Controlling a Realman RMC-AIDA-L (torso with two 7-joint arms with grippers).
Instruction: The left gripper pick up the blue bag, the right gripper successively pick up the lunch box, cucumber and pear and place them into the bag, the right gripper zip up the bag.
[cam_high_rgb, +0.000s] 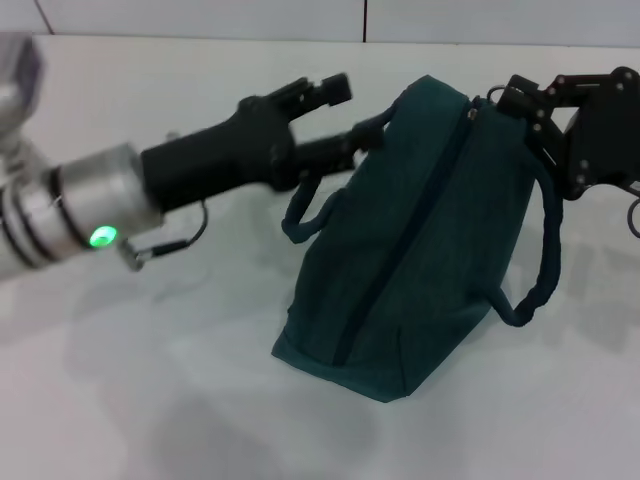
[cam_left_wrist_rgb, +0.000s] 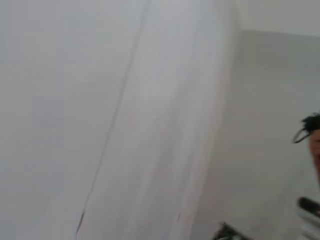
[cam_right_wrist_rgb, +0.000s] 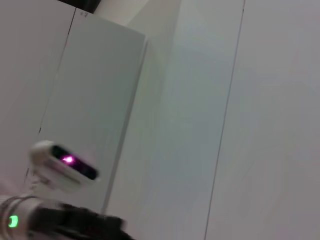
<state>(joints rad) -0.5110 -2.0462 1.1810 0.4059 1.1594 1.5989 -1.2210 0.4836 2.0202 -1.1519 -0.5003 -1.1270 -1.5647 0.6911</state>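
The blue bag stands on the white table with its zipper running closed along the top. My left gripper reaches in from the left and is open. Its lower fingertip rests against the near handle loop, which droops slack. My right gripper holds the bag's far top corner, right by the zipper's end and its metal ring pull. The lunch box, cucumber and pear are hidden from view. Neither wrist view shows the bag.
The bag's second handle hangs down its right side, under the right arm. White table spreads around the bag. The right wrist view shows pale wall panels and the left arm's green ring.
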